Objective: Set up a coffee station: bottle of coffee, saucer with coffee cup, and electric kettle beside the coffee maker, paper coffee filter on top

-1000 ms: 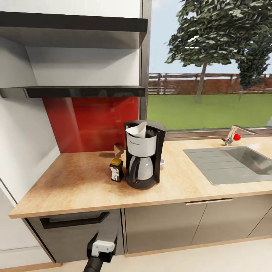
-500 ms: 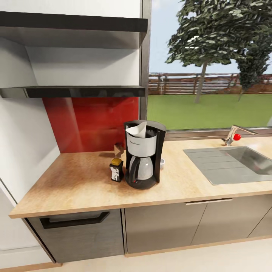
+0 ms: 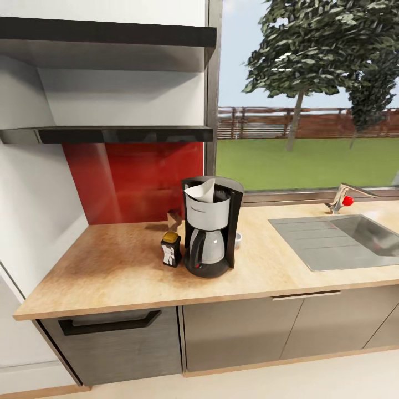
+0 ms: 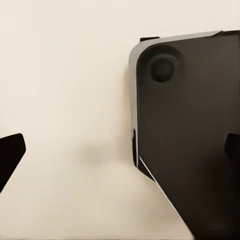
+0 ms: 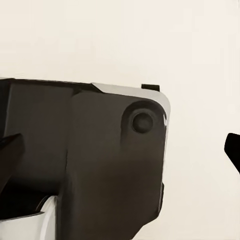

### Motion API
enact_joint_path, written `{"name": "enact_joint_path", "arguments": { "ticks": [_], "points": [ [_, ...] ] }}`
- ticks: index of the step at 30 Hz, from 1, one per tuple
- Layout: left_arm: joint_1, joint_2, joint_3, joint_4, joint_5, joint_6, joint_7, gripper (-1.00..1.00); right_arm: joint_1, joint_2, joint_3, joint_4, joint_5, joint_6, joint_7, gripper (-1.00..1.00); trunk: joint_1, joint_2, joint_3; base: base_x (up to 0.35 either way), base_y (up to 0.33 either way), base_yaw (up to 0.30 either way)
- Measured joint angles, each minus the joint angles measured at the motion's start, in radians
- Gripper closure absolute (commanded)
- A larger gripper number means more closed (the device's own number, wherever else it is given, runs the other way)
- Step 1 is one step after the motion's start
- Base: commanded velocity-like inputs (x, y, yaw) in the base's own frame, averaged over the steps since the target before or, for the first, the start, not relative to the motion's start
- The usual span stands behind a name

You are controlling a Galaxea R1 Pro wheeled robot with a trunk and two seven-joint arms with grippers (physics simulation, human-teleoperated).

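**Station partly assembled, arms lowered**

Black-and-silver coffee maker (image 3: 211, 227) is standing mid-counter, white paper filter (image 3: 201, 191) sitting in its top. Dark amber-capped coffee bottle (image 3: 170, 249) is resting just beside it. A small white cup (image 3: 238, 239) is peeking out behind. Both wrist views are showing jaws apart, pointing at pale floor.

Ahead of me a wooden counter (image 3: 111, 271) runs across the room, with grey cabinet fronts (image 3: 238, 330) below it and a dark-handled drawer (image 3: 111, 343) at seven o'clock. A steel sink (image 3: 332, 241) is set into it at three o'clock, a tap (image 3: 343, 198) behind it. A red backsplash (image 3: 133, 180) sits at ten o'clock under two dark shelves (image 3: 111, 133). A large window (image 3: 310, 94) at one o'clock shows grass, a fence and trees in daylight. The floor (image 3: 277, 385) is pale cream.
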Motion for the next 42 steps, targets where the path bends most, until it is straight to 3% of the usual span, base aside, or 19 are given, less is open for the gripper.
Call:
{"name": "enact_joint_path", "arguments": {
  "ticks": [1, 4, 29, 33, 34, 35, 38, 42],
  "points": [
    [0.000, -0.005, -0.005, 0.002, 0.000, 0.017, -0.007, -1.00, 0.000, -0.003, -0.056, 0.006, -0.006, -0.001, 0.000, -1.00, 0.000, -0.001, 0.000, 0.130, -0.191, 0.000],
    [0.000, -0.011, -0.009, 0.002, -0.002, 0.020, 0.000, -1.00, 0.000, -0.004, -0.078, 0.007, -0.007, 0.000, 0.000, -1.00, 0.000, 0.000, 0.000, 0.145, -0.215, 0.000],
    [0.000, -0.001, 0.003, 0.006, 0.001, 0.027, 0.010, -1.00, 0.000, -0.003, -0.088, 0.008, -0.008, 0.000, 0.000, -1.00, 0.000, 0.000, 0.000, 0.178, -0.234, -0.223],
    [0.003, 0.000, 0.003, 0.007, 0.003, 0.028, 0.105, -1.00, 0.000, -0.004, -0.094, 0.009, -0.008, -0.001, -0.001, -1.00, 0.000, 0.000, 0.000, 0.229, -0.234, -0.266],
    [0.003, -0.001, 0.003, 0.007, 0.004, 0.028, 0.124, -1.00, 0.000, -0.004, -0.103, 0.010, -0.008, -0.002, -0.001, -1.00, 0.000, 0.000, 0.000, 0.227, -0.245, -0.267],
    [0.003, -0.008, 0.002, 0.008, 0.005, 0.028, 0.181, -1.00, 0.000, -0.001, -0.193, 0.011, -0.006, -0.001, -0.043, -1.00, 0.000, 0.000, 0.000, 0.227, -0.246, -0.267],
    [0.003, -0.016, -0.001, 0.008, 0.003, 0.028, 0.188, -1.00, 0.000, 0.002, -0.236, 0.013, -0.006, -0.001, -0.116, -1.00, 0.000, 0.000, 0.000, 0.226, -0.247, -0.267],
    [0.003, -0.025, 0.000, 0.007, 0.002, 0.019, 0.190, -1.00, 0.000, 0.003, -0.254, 0.018, -0.004, -0.001, -0.158, -1.00, 0.000, 0.000, 0.000, 0.225, -0.248, -0.197]
  ]
}}
